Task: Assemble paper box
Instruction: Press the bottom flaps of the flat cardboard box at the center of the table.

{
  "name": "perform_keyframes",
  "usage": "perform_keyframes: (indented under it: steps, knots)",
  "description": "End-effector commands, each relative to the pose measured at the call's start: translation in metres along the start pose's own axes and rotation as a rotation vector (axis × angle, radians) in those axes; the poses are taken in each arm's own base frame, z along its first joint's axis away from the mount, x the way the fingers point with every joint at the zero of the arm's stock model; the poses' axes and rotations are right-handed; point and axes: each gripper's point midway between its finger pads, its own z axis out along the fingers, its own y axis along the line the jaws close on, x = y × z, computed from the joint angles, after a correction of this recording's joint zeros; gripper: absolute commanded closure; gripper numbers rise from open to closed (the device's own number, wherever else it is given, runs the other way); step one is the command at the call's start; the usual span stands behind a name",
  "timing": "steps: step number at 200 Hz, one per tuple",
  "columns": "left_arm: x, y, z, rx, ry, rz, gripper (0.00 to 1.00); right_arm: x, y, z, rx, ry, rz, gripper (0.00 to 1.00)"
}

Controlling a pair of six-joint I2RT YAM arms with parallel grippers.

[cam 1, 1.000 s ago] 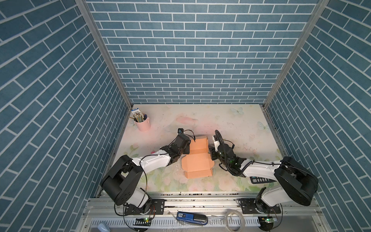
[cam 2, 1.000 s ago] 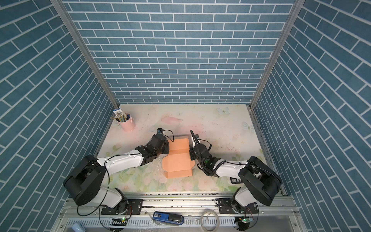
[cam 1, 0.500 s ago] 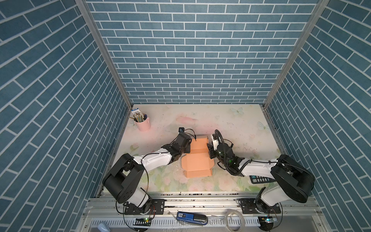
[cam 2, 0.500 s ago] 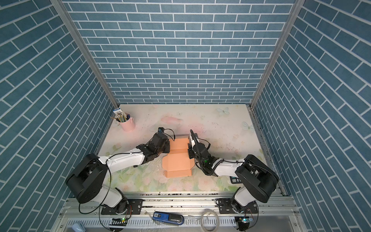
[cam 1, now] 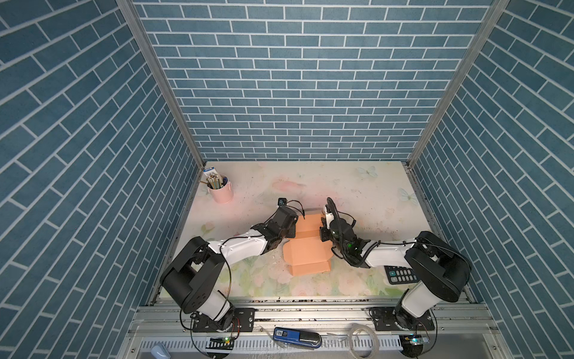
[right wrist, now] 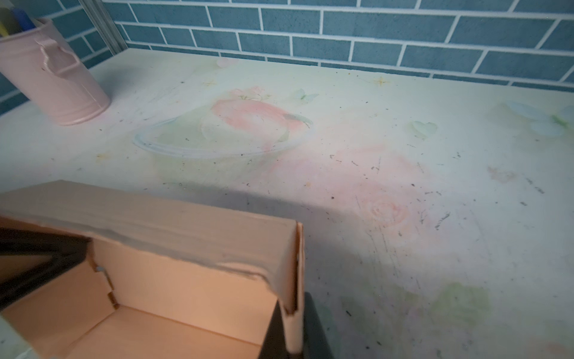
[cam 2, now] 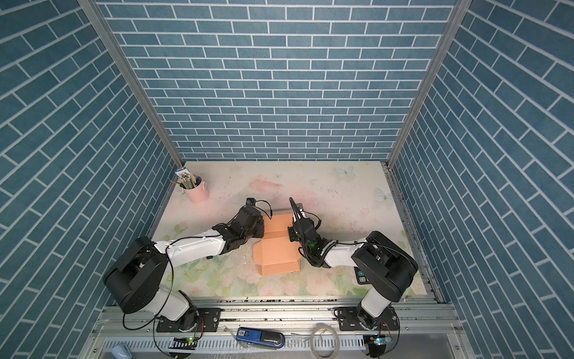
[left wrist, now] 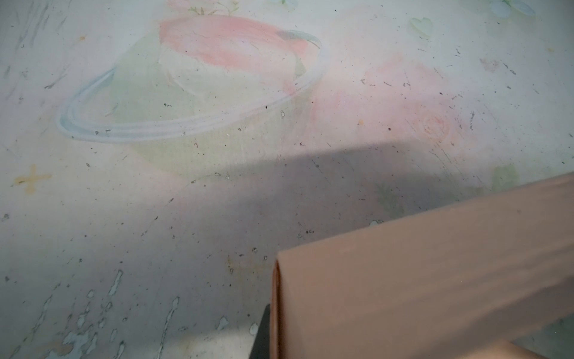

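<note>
The peach-orange paper box (cam 1: 306, 248) (cam 2: 276, 251) lies half folded mid-table in both top views, its back part raised into walls and its front panel flat. My left gripper (cam 1: 296, 229) (cam 2: 262, 231) is shut on the box's left wall; in the left wrist view one dark finger (left wrist: 260, 337) presses against the folded wall (left wrist: 419, 279). My right gripper (cam 1: 323, 230) (cam 2: 292, 232) is shut on the right wall. In the right wrist view, dark fingers (right wrist: 275, 335) pinch that doubled wall (right wrist: 293, 310) from both sides, and the box's inside (right wrist: 186, 295) is open.
A pink cup of pens (cam 1: 221, 190) (cam 2: 196, 190) (right wrist: 52, 77) stands at the back left. A black calculator (cam 1: 400, 275) (cam 2: 360, 275) lies front right, partly under my right arm. Blue brick walls close in three sides of the table.
My right gripper has closed on the box's right wall after shifting slightly toward it. The left gripper keeps its hold and has barely moved.
</note>
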Motion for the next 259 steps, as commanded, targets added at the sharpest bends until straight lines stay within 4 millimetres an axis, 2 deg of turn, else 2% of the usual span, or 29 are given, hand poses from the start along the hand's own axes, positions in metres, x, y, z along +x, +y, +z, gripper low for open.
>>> perform_keyframes:
  steps: [1, 15, 48, 70, 98, 139, 156, 163, 170, 191, 231, 259]
  knots:
    - [-0.006, -0.003, 0.0, -0.009, -0.002, 0.003, 0.88, -0.01, -0.008, 0.005, 0.074, -0.038, 0.039, 1.0]
    - [-0.005, -0.004, 0.001, -0.009, 0.005, -0.004, 0.82, -0.011, -0.009, 0.006, 0.102, -0.045, 0.04, 1.0]
    - [-0.011, -0.013, -0.003, 0.031, 0.007, -0.019, 0.53, -0.012, -0.012, 0.004, 0.143, -0.05, 0.035, 1.0]
    - [-0.015, -0.019, -0.013, 0.071, 0.01, -0.02, 0.45, -0.012, -0.015, 0.002, 0.152, -0.052, 0.038, 1.0]
    - [-0.013, -0.021, -0.024, 0.105, 0.024, -0.016, 0.39, -0.012, -0.019, -0.001, 0.167, -0.052, 0.041, 1.0]
    - [-0.004, -0.028, -0.035, 0.254, 0.038, -0.048, 0.38, -0.011, -0.02, -0.005, 0.158, -0.053, 0.048, 1.0]
    - [0.002, -0.023, -0.034, 0.297, 0.053, -0.078, 0.38, -0.011, -0.02, -0.007, 0.154, -0.052, 0.049, 1.0]
    - [-0.002, -0.022, -0.034, 0.317, 0.048, -0.097, 0.38, -0.01, -0.02, -0.008, 0.154, -0.052, 0.049, 1.0]
    - [0.007, -0.015, -0.031, 0.317, 0.066, -0.114, 0.39, -0.01, -0.02, -0.009, 0.151, -0.051, 0.049, 1.0]
    - [0.009, -0.007, -0.029, 0.317, 0.066, -0.121, 0.39, -0.01, -0.019, -0.009, 0.143, -0.049, 0.051, 1.0]
    - [0.011, -0.011, -0.017, 0.353, 0.061, -0.094, 0.42, -0.011, -0.016, -0.007, 0.128, -0.048, 0.063, 1.0]
    - [0.007, -0.018, -0.006, 0.379, 0.05, -0.085, 0.48, -0.011, -0.013, -0.004, 0.116, -0.045, 0.068, 1.0]
